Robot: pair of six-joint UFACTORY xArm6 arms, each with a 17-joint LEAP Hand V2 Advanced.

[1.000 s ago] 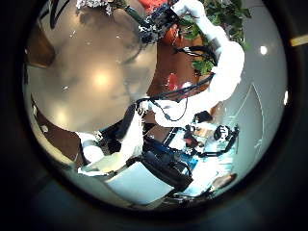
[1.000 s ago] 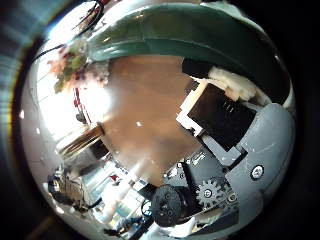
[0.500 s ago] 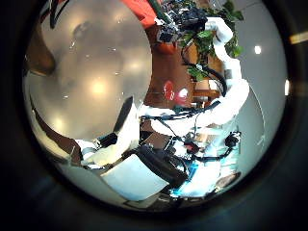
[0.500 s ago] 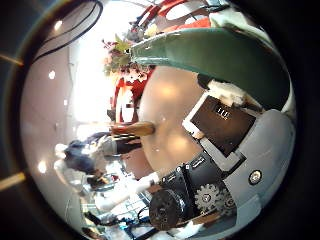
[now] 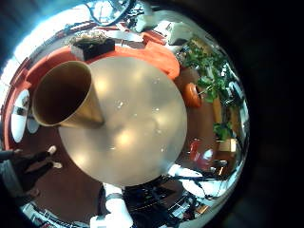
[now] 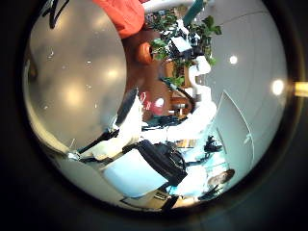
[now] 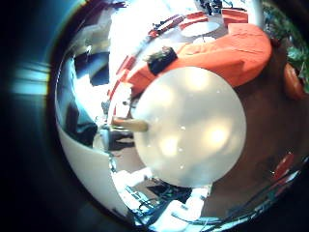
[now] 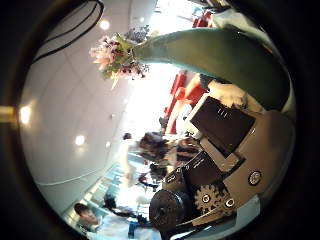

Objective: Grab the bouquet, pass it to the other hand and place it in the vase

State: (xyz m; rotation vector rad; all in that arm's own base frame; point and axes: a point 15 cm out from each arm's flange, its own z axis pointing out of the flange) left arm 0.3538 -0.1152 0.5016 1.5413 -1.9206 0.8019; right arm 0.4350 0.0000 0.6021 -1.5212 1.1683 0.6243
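Bouquet (image 8: pixel 122 55) blooms show; its green wrap (image 8: pixel 225 55) does too.

Round table (image 5: pixel 142 114) surface is open apart from the vase (image 5: pixel 65 93) standing at its edge; orange sofa (image 7: pixel 217 48) borders the table.

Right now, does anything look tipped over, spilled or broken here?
Nothing stands out. The vase stands upright near the edge of the table, with nothing spilled around it, and the bouquet held at the right hand looks intact.
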